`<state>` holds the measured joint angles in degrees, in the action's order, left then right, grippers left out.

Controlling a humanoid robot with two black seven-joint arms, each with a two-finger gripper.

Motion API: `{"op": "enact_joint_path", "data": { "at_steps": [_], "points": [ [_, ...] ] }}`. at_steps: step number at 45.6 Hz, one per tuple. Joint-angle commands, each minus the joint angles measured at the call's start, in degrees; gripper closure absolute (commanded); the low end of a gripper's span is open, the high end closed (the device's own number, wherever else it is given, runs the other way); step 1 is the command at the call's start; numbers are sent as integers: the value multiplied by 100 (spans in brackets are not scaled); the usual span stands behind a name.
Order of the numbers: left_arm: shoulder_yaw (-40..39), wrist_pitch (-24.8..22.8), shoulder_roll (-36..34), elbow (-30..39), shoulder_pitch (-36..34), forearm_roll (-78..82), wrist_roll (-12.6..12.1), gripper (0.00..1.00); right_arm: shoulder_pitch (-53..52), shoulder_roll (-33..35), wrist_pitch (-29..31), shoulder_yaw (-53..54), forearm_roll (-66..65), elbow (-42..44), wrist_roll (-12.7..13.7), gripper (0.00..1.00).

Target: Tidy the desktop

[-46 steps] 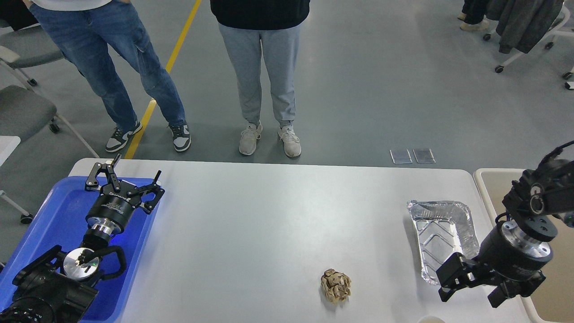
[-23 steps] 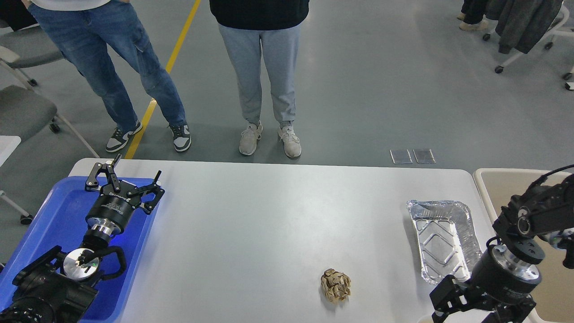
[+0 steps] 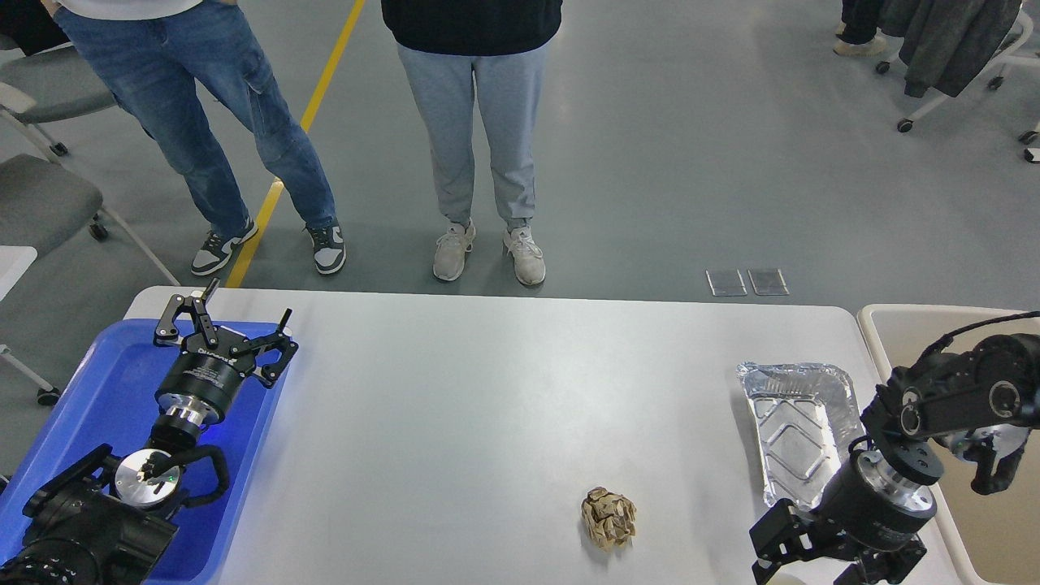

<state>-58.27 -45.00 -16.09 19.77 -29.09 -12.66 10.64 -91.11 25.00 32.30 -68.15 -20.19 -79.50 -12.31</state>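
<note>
The desktop (image 3: 487,390) is a large white-grey tabletop. A crumpled brown paper ball (image 3: 608,517) lies on it near the front, right of the middle. An empty foil tray (image 3: 800,426) lies at the right side. My left gripper (image 3: 226,327) is open and empty above the far right corner of the blue tray (image 3: 97,390). My right gripper (image 3: 804,561) is low at the front right, just in front of the foil tray and right of the paper ball. Its fingers (image 3: 772,540) are spread and hold nothing, and the picture's bottom edge partly cuts them off.
A beige bin (image 3: 902,333) stands off the table's right end, under my right arm. Two people (image 3: 471,122) stand on the floor just behind the table's far edge. Chairs (image 3: 49,195) stand at the far left.
My right arm has moved left and toward the table's front edge, so its gripper has dropped to the bottom of the view. The left arm, paper ball and foil tray have not moved.
</note>
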Motion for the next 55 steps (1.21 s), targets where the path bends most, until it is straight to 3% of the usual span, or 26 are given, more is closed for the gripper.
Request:
{"op": "enact_joint_path", "data": {
  "at_steps": [1, 27, 55],
  "points": [
    [0, 0, 0, 0, 0, 0, 0, 0, 251, -12, -154, 65, -81, 162, 9, 0],
    [0, 0, 0, 0, 0, 0, 0, 0, 199, 75, -242, -251, -986, 128, 62, 0],
    [0, 0, 0, 0, 0, 0, 0, 0, 445, 111, -277, -181, -881, 119, 62, 0]
  ]
}}
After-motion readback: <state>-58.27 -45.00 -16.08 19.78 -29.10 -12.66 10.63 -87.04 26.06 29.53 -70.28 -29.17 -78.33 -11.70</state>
